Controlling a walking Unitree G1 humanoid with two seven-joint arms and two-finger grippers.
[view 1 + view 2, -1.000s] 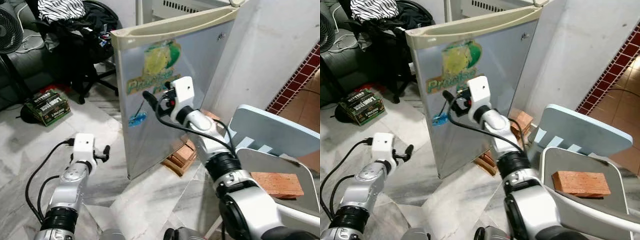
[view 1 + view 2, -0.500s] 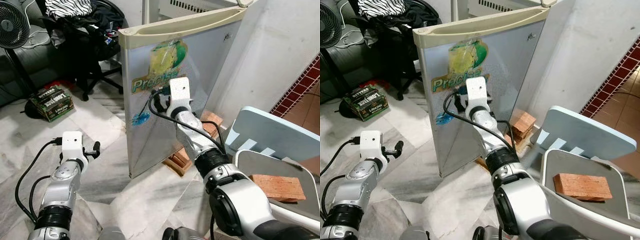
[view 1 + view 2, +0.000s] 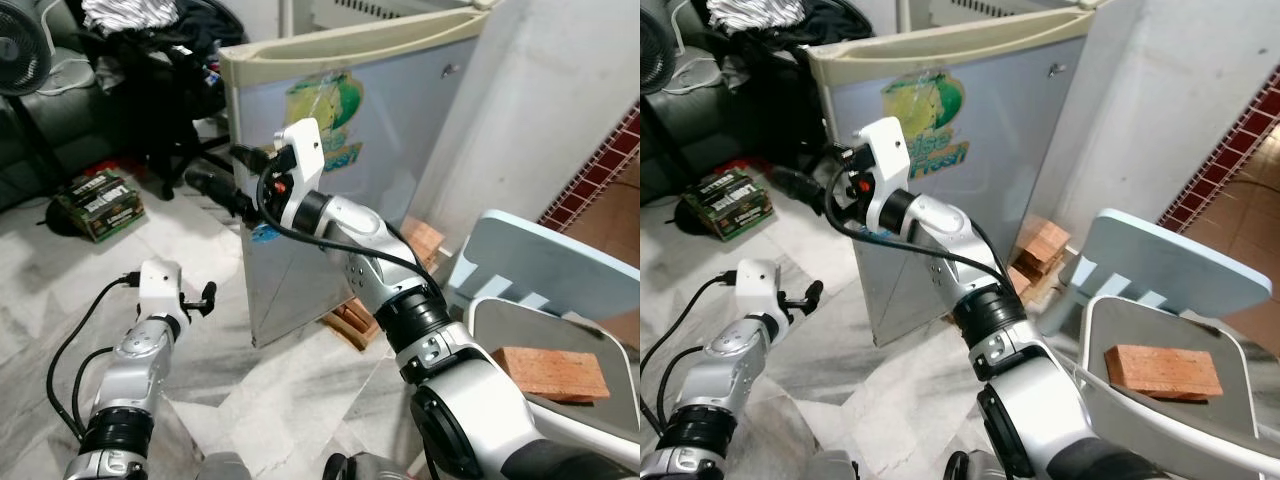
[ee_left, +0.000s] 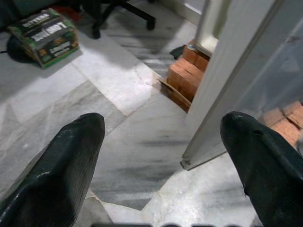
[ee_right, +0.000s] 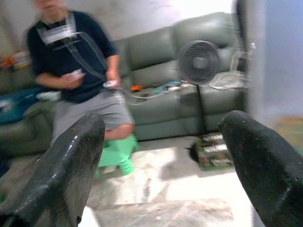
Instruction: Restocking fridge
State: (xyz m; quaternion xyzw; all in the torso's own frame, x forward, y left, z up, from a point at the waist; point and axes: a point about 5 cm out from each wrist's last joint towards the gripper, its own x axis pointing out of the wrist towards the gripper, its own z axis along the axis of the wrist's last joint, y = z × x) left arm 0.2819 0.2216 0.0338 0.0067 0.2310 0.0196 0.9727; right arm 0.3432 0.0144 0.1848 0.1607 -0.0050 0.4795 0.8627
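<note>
Reaching: right hand (image 3: 215, 185) is stretched past the free edge of the fridge door (image 3: 400, 130), its black fingers spread and clenching nothing; the door edge lies just beside the fingers, on the wrist side.
Left hand: left hand (image 3: 208, 296) hangs low, fingers spread wide in the wrist view, holding nothing; the bottom corner of the door stands ahead of it, with marble floor (image 4: 118, 118) between.
Fridge: small fridge with a pale door, cream top trim (image 3: 350, 45) and a fruit sticker (image 3: 325, 100); it stands raised on bricks (image 4: 187, 78) against the white wall. The wrist view shows a gap behind the door edge, so I judge it ajar.
Handling: door is stiff, smooth and flat, likely slippery on its face; it should swing lightly on its hinge. A small fridge perched on bricks may rock if pulled hard.
Where to hold: best purchase looks like the free vertical edge or the recess under the cream trim, hooked with a finger, not pinched on the face.
Change: half a second ago the right hand lay against the sticker on the door face; now it has swung toward the robot's left and reaches beyond the edge. The left hand sits a little closer to the door.
Beyond the right hand: a seated person (image 5: 80, 80), a grey sofa (image 5: 156, 52), a fan (image 5: 199, 61).
Nearby: green box (image 3: 98, 203) on the floor, beyond the left hand.
</note>
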